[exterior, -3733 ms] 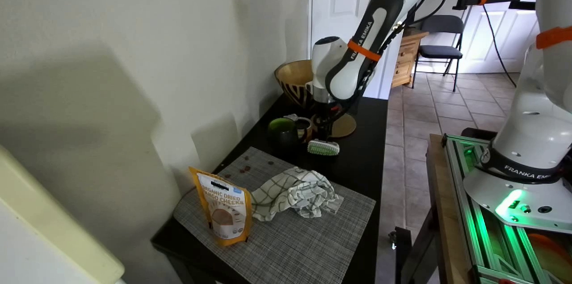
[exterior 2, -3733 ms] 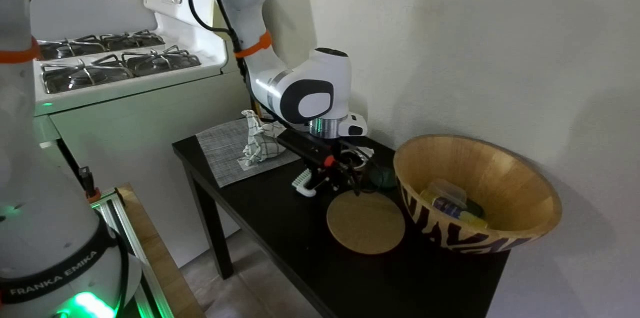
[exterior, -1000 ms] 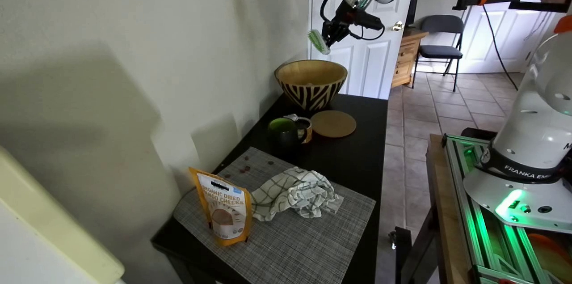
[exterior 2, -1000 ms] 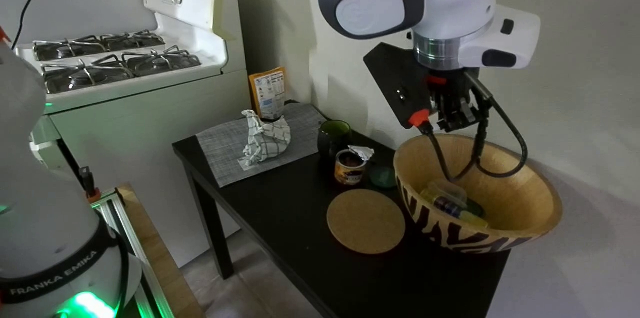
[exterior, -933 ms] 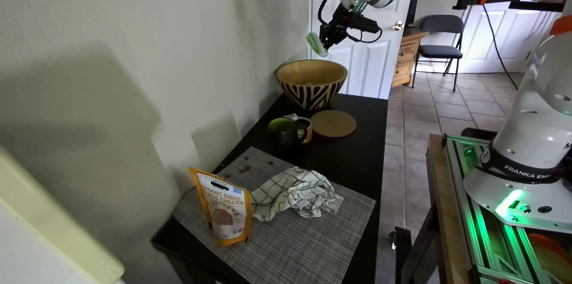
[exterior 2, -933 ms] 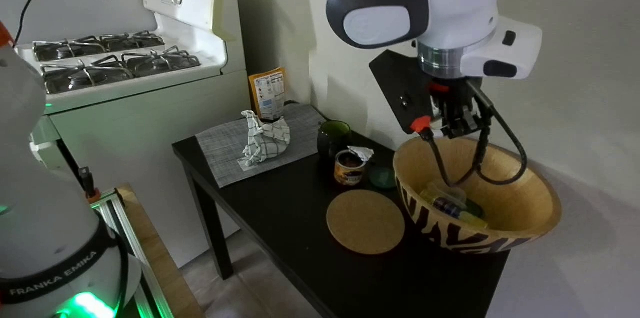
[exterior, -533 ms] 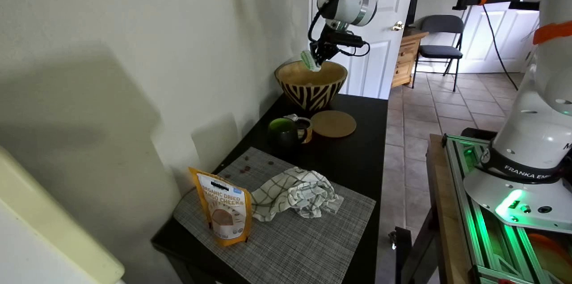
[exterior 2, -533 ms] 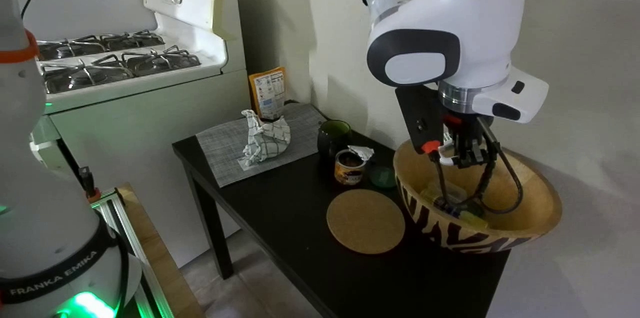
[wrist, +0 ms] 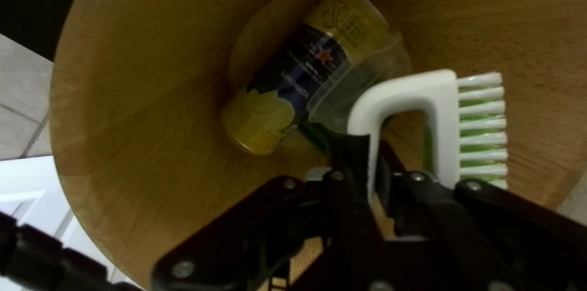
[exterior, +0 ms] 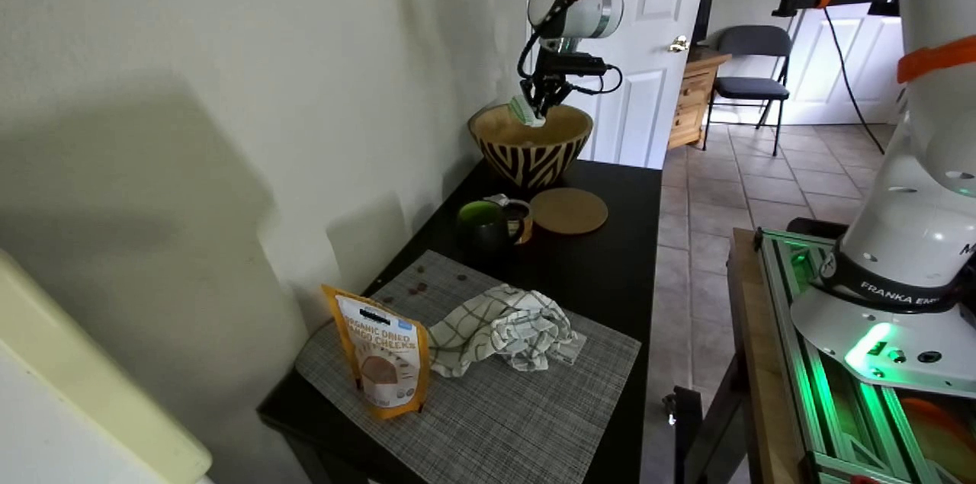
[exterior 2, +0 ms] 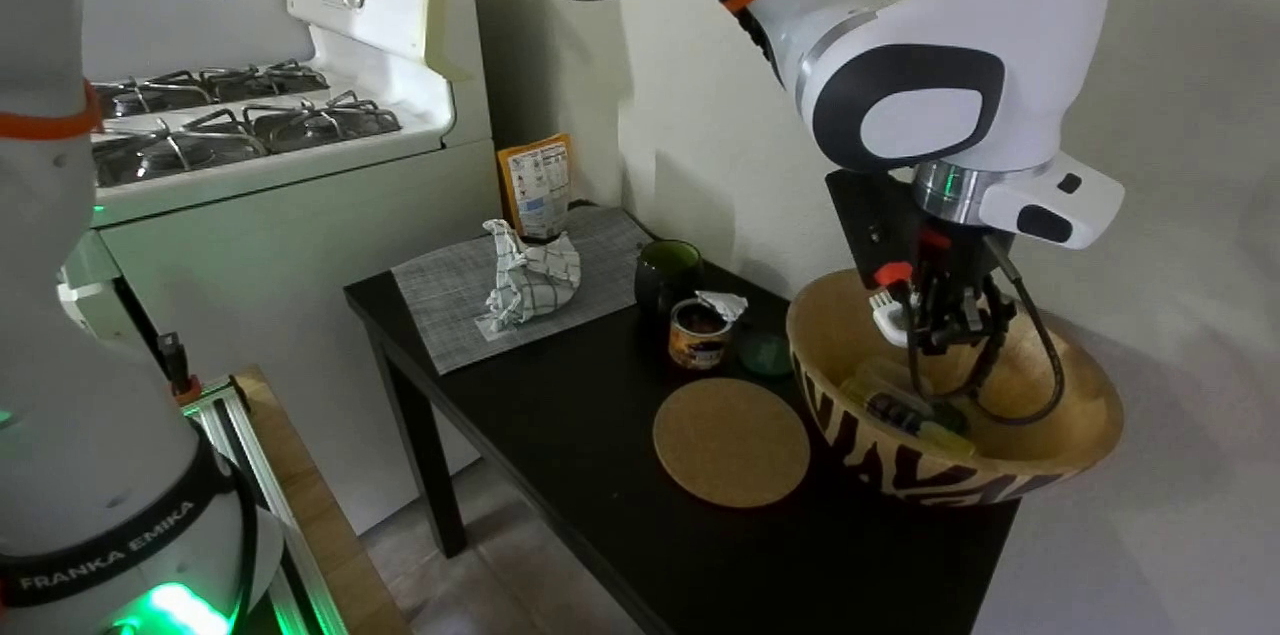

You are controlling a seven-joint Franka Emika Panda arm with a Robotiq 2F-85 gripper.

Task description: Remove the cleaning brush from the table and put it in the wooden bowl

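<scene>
In an exterior view the black table is running from the centre to the lower right of the frame, and the wooden bowl is standing at its right-hand end, opening upward. In the wrist view the bowl's inside is filling most of the frame. The jaws are showing at bottom centre there, narrow and holding the brush. At upper centre a yellow and dark blue can is lying in the bowl, a clear plastic tub just beside it.

The cleaning brush is hanging to the right of the jaws, its long axis running roughly up and down the wrist frame. Its arched handle is passing between them — its bristles are facing the right edge. In both exterior views the brush is showing against the bowl's opening; whether it is above or below the bowl's top I cannot tell.

The release, probably the next step, is turning on that sideways offset: the brush should be dropping right of the jaws, likely onto the bowl's sloping side — so the brush, not the jaws, needs centring.
</scene>
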